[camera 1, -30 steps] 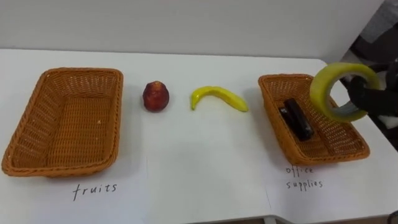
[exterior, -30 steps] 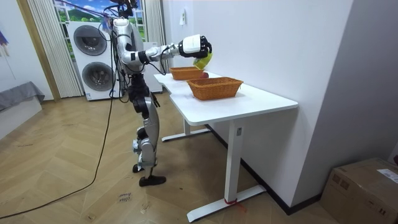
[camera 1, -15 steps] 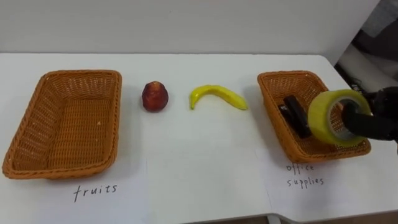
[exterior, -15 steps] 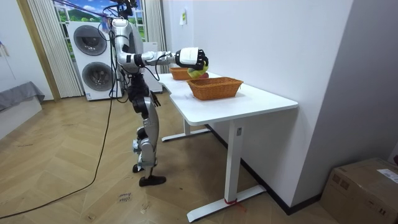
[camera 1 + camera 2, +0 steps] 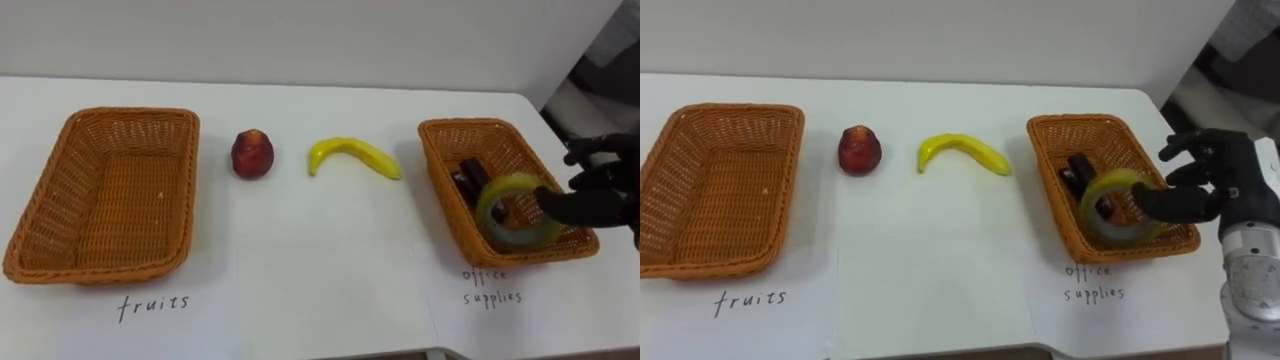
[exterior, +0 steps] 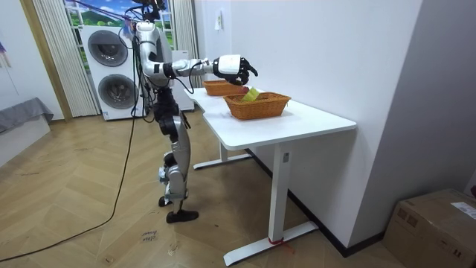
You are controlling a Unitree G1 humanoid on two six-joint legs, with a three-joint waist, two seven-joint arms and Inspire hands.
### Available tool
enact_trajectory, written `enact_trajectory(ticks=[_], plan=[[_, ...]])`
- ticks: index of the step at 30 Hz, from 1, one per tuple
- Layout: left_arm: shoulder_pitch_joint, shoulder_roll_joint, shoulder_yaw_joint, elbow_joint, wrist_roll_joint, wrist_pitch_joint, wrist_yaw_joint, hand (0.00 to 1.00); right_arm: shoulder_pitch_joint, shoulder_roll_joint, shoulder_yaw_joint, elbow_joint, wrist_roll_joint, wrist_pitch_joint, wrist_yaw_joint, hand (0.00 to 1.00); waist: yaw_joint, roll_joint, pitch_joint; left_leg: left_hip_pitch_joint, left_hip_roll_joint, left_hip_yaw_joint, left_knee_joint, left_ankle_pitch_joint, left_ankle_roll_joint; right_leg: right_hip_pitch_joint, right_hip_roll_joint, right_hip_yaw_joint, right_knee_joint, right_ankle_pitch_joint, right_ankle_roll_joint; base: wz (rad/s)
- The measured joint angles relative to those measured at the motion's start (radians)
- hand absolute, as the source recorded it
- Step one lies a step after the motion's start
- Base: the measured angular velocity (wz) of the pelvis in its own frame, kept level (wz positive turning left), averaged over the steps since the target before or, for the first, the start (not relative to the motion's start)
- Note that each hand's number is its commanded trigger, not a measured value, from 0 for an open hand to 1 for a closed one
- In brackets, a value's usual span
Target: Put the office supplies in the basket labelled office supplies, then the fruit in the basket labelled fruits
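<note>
I see right hand (image 5: 1206, 185) at right edge of frame, reaching over right basket (image 5: 1048, 140). Fingers spread apart, holding nothing; thumb lies across tape roll (image 5: 1108, 228). Tape roll leans inside that basket, by black thing (image 5: 1077, 168). Banana (image 5: 960, 150), red fruit (image 5: 859, 150) on table (image 6: 297, 119). Room view adds robot standing at table's left end, arm out level.

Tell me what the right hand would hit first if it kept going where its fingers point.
Most likely the tape roll, lying tilted in the office supplies basket: the open right hand points at it from the robot's right. Its height above the roll is unclear.
</note>
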Motion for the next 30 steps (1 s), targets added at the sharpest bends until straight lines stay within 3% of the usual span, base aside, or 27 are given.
enact_trajectory(ticks=[8,16,30], plan=[[0.011,0.001,-0.002,0.026,0.001,-0.009,0.0,0.0,-0.005,0.001,0.002,0.0,-0.007,-0.01,-0.025,0.0,0.022,0.004,0.0048,-0.006,-0.001,0.0,0.002,0.0,0.0,-0.001,-0.001,0.001,-0.004,0.0,0.0,0.0],[0.046,0.001,-0.002,0.031,0.003,0.002,0.0,0.0,-0.005,0.001,0.007,-0.001,-0.004,-0.01,-0.037,0.0,0.04,0.01,0.0023,-0.008,0.0,-0.002,0.003,-0.001,0.0,0.0,0.0,-0.003,-0.015,0.001,0.001,0.01],[0.039,0.001,-0.002,0.028,0.005,0.007,-0.001,0.0,-0.005,0.001,0.037,-0.015,-0.004,-0.01,-0.041,0.0,0.042,0.01,0.0021,-0.009,0.0,-0.013,0.002,-0.002,0.0,0.002,-0.002,-0.012,-0.008,0.001,0.0,0.02]])
